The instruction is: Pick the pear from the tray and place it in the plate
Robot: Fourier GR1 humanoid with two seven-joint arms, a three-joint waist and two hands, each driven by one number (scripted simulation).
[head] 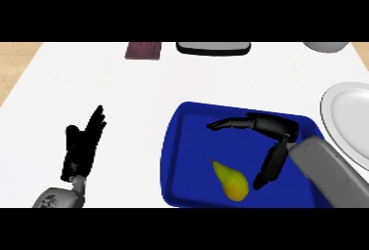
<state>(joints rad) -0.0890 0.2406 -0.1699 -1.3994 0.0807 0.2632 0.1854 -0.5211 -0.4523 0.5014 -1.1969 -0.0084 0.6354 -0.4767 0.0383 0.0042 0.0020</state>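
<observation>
We've got a single head view, looking steeply down at the white counter from above its near edge, facing its far edge. It sits fairly close: the blue tray fills the near right, and the plate gets cropped at the right edge.

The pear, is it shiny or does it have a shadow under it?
In the head view, the pear shows a pale lighter streak along its left side and a darker orange lower end; no clear shadow shows under it on the blue tray. The white plate has soft grey shading inside its rim.
</observation>
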